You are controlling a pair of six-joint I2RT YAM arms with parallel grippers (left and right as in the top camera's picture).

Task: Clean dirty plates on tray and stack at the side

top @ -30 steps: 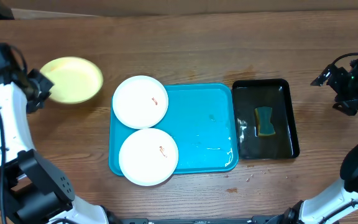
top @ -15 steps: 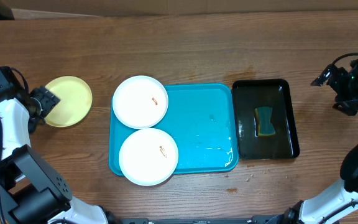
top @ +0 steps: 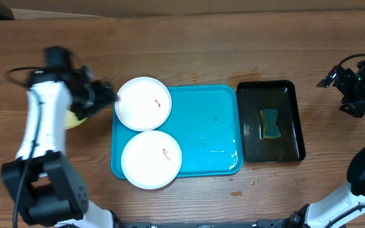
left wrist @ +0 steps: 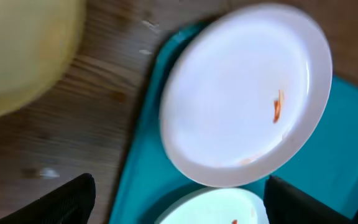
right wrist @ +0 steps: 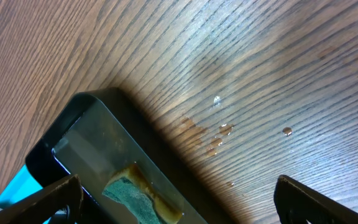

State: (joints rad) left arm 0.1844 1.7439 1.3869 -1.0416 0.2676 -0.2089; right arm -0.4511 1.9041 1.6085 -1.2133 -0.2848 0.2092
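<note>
Two white plates lie on the left half of the turquoise tray [top: 208, 133], the upper plate [top: 143, 103] and the lower plate [top: 151, 159], each with a small orange smear. A pale yellow plate [top: 73, 119] rests on the table left of the tray, mostly hidden under my left arm. My left gripper [top: 106, 96] is open and empty beside the upper plate's left rim. In the left wrist view this gripper [left wrist: 185, 205] hangs over the tray [left wrist: 347, 143], with the upper plate [left wrist: 247, 93], the lower plate [left wrist: 216, 208] and the yellow plate [left wrist: 17, 50] below it. My right gripper [top: 327, 79] is open at the far right.
A black tray [top: 296, 136] with water and a green-yellow sponge [top: 270, 123] stands right of the turquoise tray. In the right wrist view my right gripper [right wrist: 179, 208] hovers over the bare table right of that black tray [right wrist: 98, 118].
My left gripper opened and let go of the yellow plate on the table at the left, then swung right to the upper white plate. The right arm has not moved.
</note>
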